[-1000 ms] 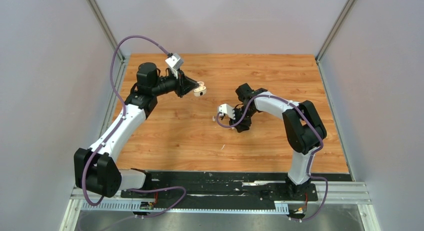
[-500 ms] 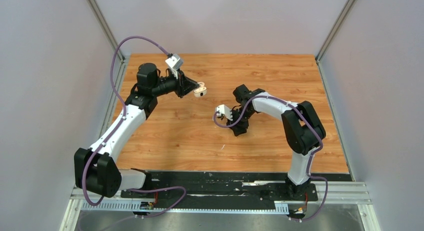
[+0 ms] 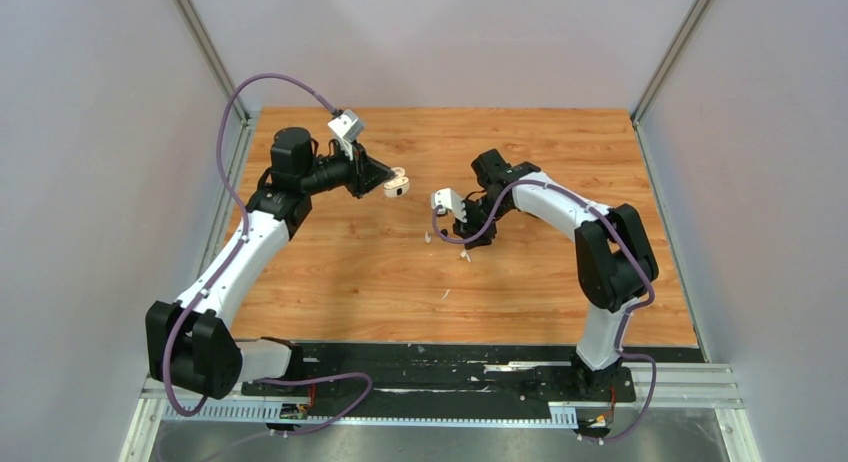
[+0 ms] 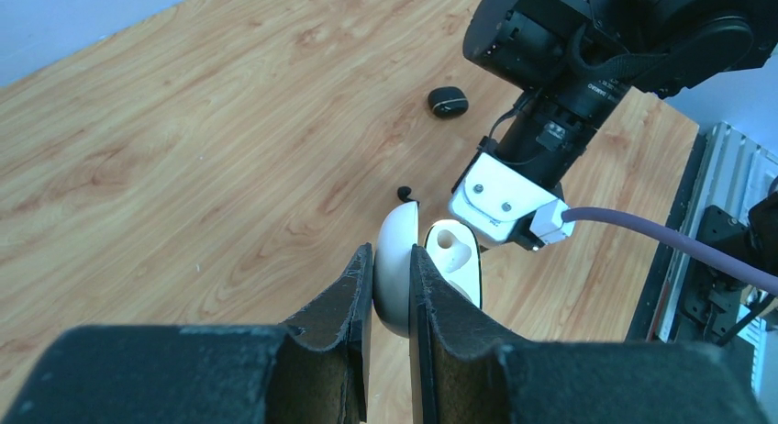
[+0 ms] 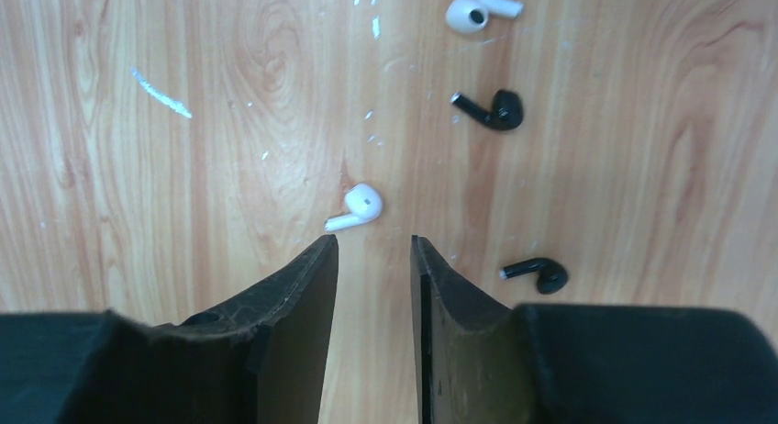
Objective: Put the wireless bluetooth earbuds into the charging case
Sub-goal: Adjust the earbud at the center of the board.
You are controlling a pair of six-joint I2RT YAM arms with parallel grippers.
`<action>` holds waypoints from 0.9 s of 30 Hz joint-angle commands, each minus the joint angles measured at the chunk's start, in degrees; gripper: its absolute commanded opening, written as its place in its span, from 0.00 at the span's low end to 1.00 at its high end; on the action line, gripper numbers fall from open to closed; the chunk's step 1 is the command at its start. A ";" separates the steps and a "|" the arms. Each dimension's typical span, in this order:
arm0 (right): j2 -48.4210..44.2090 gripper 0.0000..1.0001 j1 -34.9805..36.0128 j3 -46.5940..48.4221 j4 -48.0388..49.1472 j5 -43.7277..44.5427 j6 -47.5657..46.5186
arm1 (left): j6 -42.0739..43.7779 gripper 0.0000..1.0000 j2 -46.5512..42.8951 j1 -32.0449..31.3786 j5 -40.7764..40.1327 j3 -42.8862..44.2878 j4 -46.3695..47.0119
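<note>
Four tiny stemmed earbuds (image 5: 491,109) lie scattered on the desk (image 5: 642,121) — two white, two black. From overhead they are mere specks. The right tool (image 5: 373,245) stands slightly spread and empty, just short of the nearest white earbud (image 5: 358,206). The left tool (image 4: 392,251) pinches the white charging case (image 4: 450,263) — lid open, lower part hidden.

Log: my left arm (image 3: 245,244) and right arm (image 3: 555,204) had white shells, black joints. A purple cable (image 3: 275,76) ran along each. Black fingers (image 5: 284,314) looked scuffed; camera housing (image 4: 503,204) white, screwed.
</note>
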 commanded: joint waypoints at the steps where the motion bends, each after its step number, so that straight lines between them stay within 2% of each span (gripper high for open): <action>1: 2.49 0.36 0.76 4.20 1.03 -2.85 -4.57 | -0.59 0.00 -2.48 0.48 -0.12 1.44 1.08; 9: 5.34 0.38 2.14 5.38 0.14 -1.00 -8.25 | 0.23 0.00 -2.94 0.93 -0.67 1.39 -0.23; 27: 8.95 0.37 3.17 6.88 -2.20 0.46 -9.98 | 0.34 0.00 -2.44 2.15 -1.10 1.41 -1.07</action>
